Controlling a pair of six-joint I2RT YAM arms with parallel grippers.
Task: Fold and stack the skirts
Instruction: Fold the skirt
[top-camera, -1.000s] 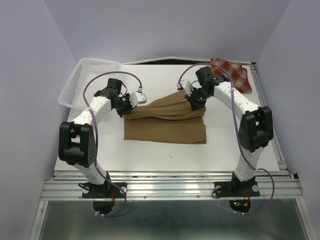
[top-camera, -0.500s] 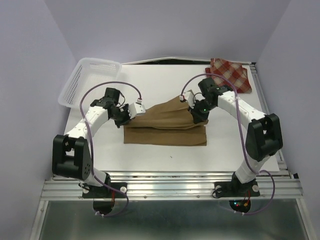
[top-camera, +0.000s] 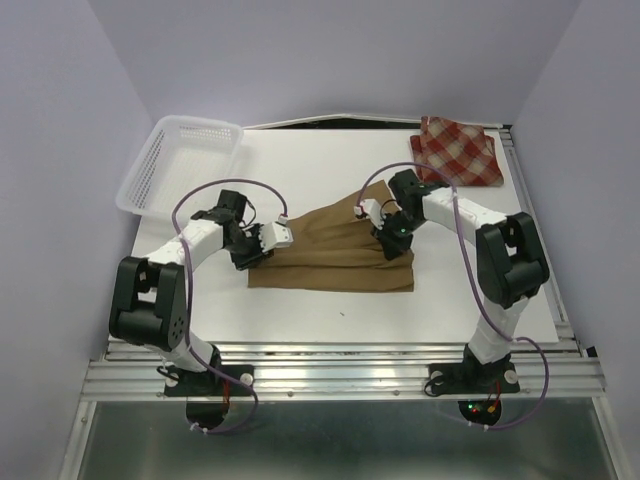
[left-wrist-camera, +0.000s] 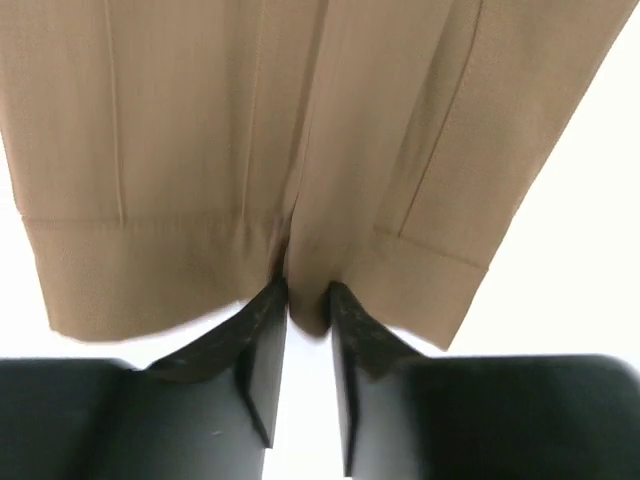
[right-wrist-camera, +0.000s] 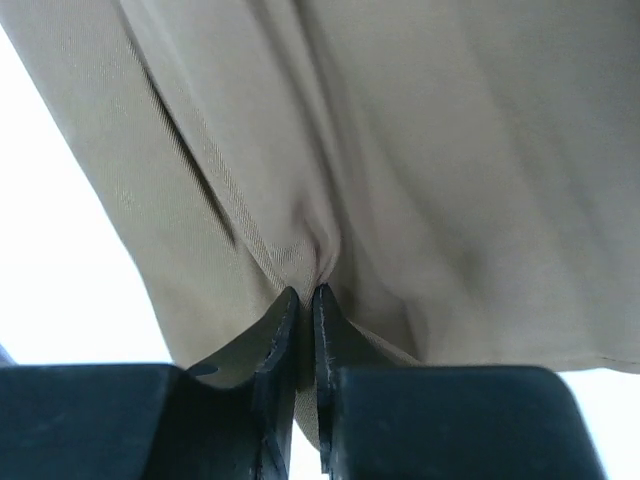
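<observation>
Tan-brown skirt (top-camera: 335, 250), fold tight in right pincer (right-wrist-camera: 305, 295), left pincer (left-wrist-camera: 308, 292) parted at hem, lower layers hidden.

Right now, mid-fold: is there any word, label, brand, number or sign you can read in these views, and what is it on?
No readable text in any view.
tan skirt: plain cloth, no tag or print showing.
plaid skirt: check pattern only.
basket: bare white mesh, no label.
left gripper and right gripper: plain black, unmarked.
</observation>
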